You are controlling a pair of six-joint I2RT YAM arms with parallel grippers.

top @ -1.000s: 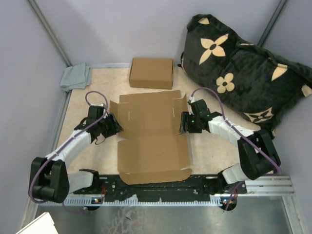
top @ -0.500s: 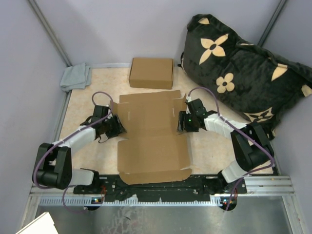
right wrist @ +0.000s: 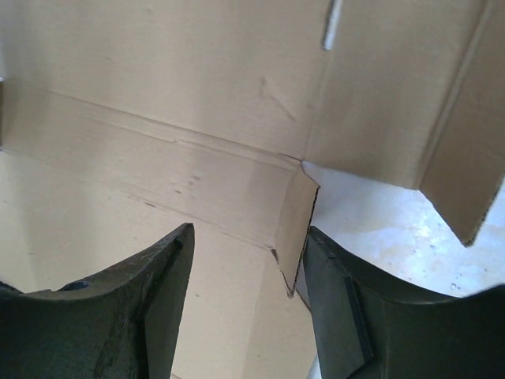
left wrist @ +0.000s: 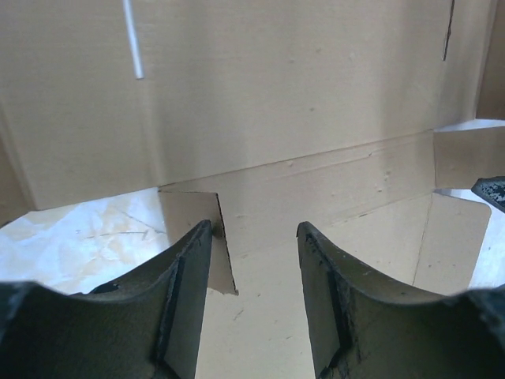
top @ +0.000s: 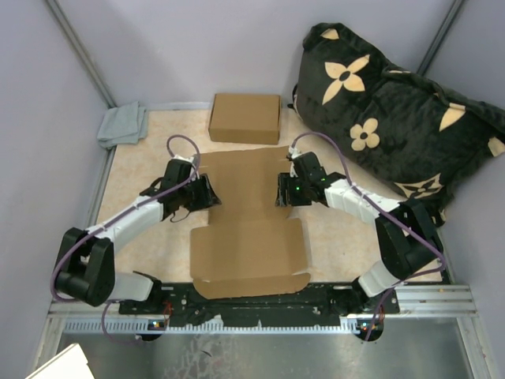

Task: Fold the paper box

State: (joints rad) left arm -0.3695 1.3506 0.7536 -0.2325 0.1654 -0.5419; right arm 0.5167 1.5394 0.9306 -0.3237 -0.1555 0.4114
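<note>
The unfolded brown cardboard box lies in the middle of the table, its far half raised between the arms. My left gripper is open at the box's left side; in its wrist view a small corner flap stands next to the left finger. My right gripper is open at the box's right side; in its wrist view a small corner flap stands upright just inside the right finger. The side panels are pushed inward and up.
A finished closed brown box sits at the back. A grey cloth lies at the back left. A large black flowered bag fills the back right. Purple walls enclose the table.
Both grippers have moved inward and away from me, toward each other. The box's left and right side flaps, flat before, are now raised and the far half looks narrower.
</note>
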